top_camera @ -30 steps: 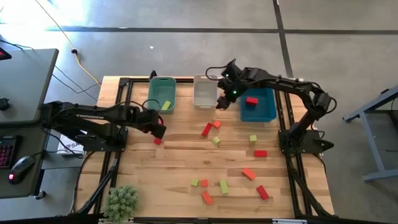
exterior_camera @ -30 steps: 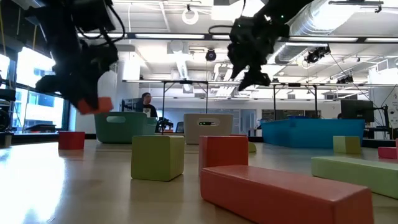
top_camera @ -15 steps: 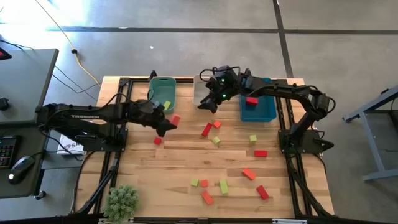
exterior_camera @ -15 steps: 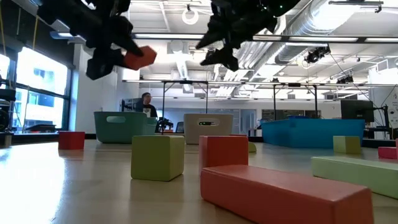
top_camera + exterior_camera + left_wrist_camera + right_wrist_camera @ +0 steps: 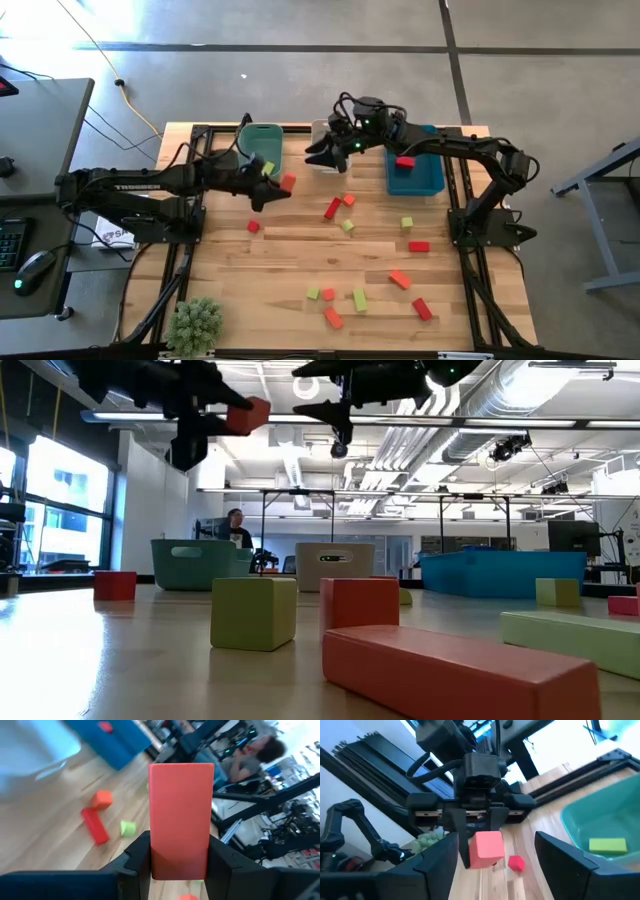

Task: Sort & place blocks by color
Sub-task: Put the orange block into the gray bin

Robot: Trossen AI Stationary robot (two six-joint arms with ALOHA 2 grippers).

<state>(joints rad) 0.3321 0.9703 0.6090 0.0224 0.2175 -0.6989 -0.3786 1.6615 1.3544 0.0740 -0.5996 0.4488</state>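
- The left gripper [image 5: 280, 186] holds an orange-red block [image 5: 288, 182] between its fingers, high above the table, left of centre in the high view and just right of the green bin [image 5: 262, 150].
- The right gripper [image 5: 318, 155] stands wide and empty, over the white bin [image 5: 328, 148] at upper centre.
- Step in hand, as I judge: bringing this block to the right gripper for a handover. A yellow-green block [image 5: 268, 168] lies in the green bin and a red one [image 5: 404, 161] in the blue bin [image 5: 415, 170].
- The next move calls for care: the right gripper is over the white bin, near the left one.
- The table [image 5: 290, 260] below centre has open wood between the loose blocks.
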